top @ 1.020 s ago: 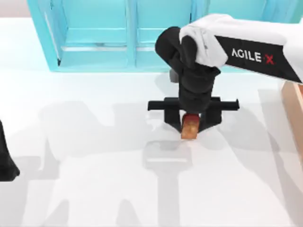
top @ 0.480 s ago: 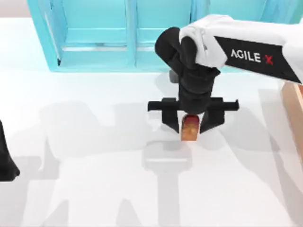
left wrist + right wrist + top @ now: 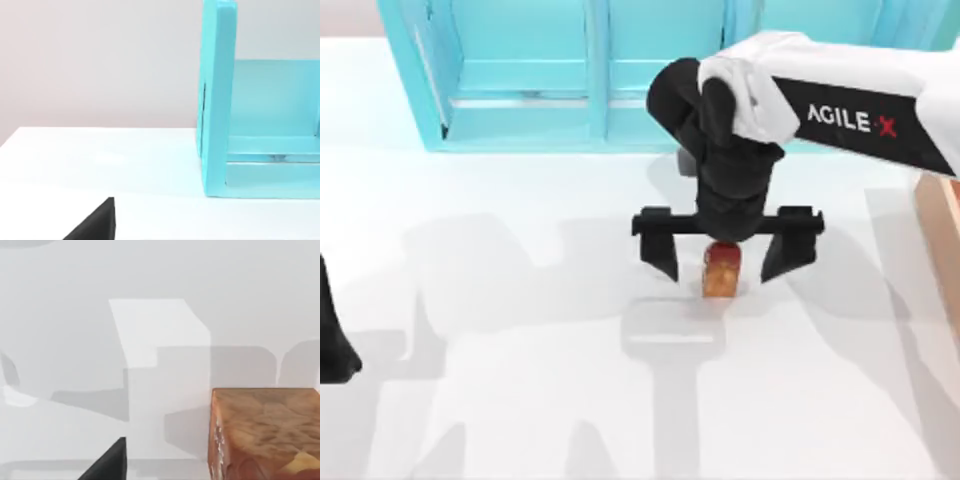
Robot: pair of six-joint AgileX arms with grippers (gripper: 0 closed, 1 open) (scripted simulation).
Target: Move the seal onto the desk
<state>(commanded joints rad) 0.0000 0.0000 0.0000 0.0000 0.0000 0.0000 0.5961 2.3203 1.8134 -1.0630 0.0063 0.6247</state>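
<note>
The seal [image 3: 721,272] stands on the desk [image 3: 520,400], before the shelf unit [image 3: 520,80].

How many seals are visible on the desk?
1. The seal stands on the white desk, between the open fingers of the right gripper, before the turquoise shelf.

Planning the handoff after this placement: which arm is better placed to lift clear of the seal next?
Right. The right gripper hangs directly over the seal, jaws spread wide of it, with the seal on the desk. The left arm sits parked at the table's left edge.
</note>
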